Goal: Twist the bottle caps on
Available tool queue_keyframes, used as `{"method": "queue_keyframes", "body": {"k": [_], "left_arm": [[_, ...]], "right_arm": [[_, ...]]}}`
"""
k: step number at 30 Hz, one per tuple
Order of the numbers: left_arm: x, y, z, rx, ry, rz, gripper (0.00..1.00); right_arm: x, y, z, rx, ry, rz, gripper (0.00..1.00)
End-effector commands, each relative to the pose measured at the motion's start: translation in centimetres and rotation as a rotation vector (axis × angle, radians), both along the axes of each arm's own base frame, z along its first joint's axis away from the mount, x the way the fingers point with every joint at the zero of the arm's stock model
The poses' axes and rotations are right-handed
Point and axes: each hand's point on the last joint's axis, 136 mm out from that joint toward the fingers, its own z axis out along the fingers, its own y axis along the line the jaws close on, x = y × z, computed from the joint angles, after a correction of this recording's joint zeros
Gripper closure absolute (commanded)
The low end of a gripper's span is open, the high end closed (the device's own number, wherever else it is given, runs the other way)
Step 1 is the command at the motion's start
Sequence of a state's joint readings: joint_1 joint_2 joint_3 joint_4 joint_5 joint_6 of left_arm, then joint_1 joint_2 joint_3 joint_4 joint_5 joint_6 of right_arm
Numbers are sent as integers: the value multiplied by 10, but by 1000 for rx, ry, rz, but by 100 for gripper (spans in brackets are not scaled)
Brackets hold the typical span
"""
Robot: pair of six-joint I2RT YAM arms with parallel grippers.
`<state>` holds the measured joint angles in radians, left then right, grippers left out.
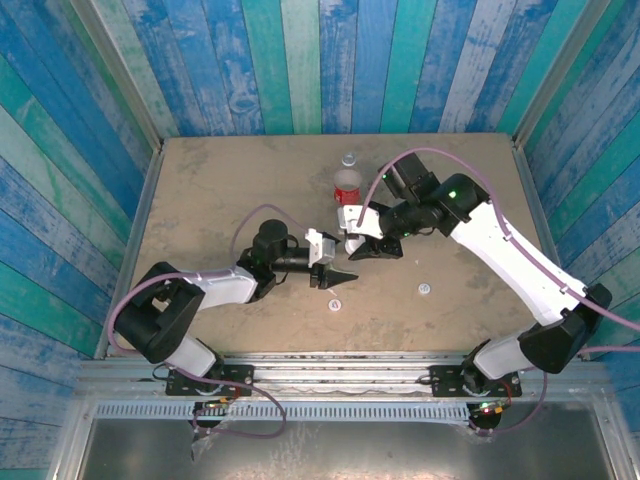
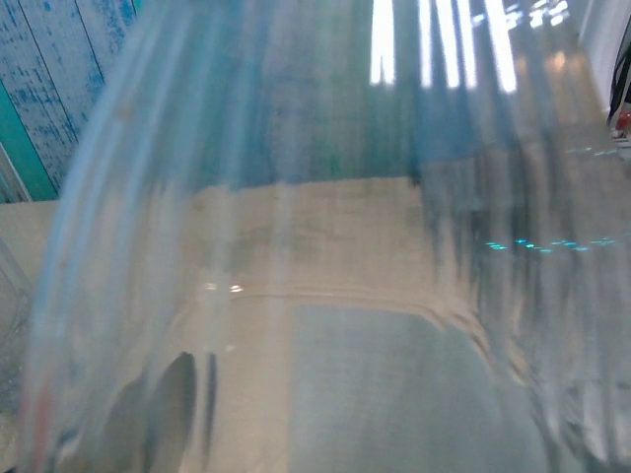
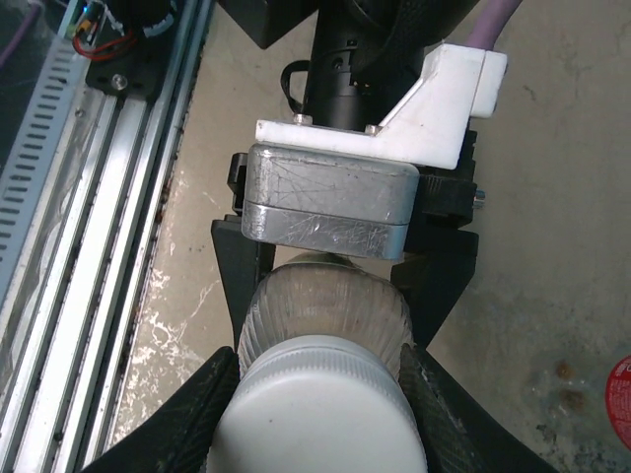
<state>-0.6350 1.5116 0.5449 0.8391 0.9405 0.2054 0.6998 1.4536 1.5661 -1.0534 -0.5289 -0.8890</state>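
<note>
Not yet holding the clear bottle [image 3: 325, 296] on its side, your left gripper [image 1: 338, 270] has its jaws closing on the ribbed body, which should stop it spinning. Your right gripper [image 1: 358, 244] meets it head-on, jaws grasping the white cap [image 3: 320, 409] seated on the neck, so a wrist roll can turn it along the thread. I judge this to be the tightening step, though I cannot tell how far the cap is wound on. Behind, the red-labelled bottle [image 1: 347, 186] stands on the counter [image 1: 230, 190]. One loose cap [image 1: 335, 303] lies near your left gripper and a second loose cap [image 1: 424, 290] lies further right.
</note>
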Motion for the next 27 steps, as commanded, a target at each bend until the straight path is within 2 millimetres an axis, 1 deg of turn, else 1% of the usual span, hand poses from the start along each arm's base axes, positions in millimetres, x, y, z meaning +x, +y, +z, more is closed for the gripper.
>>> {"method": "queue_keyframes", "body": {"k": [1,4,6,7,9,12,13,15,17,19,27], "left_arm": [[-10,5,28,-71,-47,-24,36],[-11,6,29,-74,-50,-25,37],[-11,6,30,-76,-54,-25,44],[-10,6,29,-72,-52,-23,46],[-9,5,26,-61,-52,-18,50],[-6,5,19,-34,-55,-6,50],[-6,5,18,-28,-57,-4,51],[-5,5,17,-18,-61,-3,51],[-5,5,16,-15,-66,-3,50],[-5,4,15,-10,-66,-6,51],[-4,4,12,0,-67,-8,51]], "right_arm": [[-7,1,-2,28,33,12,75],[-6,-2,-4,29,39,-4,75],[-5,-3,-5,27,38,-11,73],[-5,-3,-5,27,37,-14,71],[-4,-4,-5,26,33,-21,62],[-2,-6,-3,21,20,-38,40],[-2,-7,-2,20,16,-45,36],[-1,-9,-1,15,6,-55,34],[0,-12,-1,5,-12,-64,33],[3,-16,-1,-9,-34,-78,34],[0,-14,2,8,-32,-62,49]]}}
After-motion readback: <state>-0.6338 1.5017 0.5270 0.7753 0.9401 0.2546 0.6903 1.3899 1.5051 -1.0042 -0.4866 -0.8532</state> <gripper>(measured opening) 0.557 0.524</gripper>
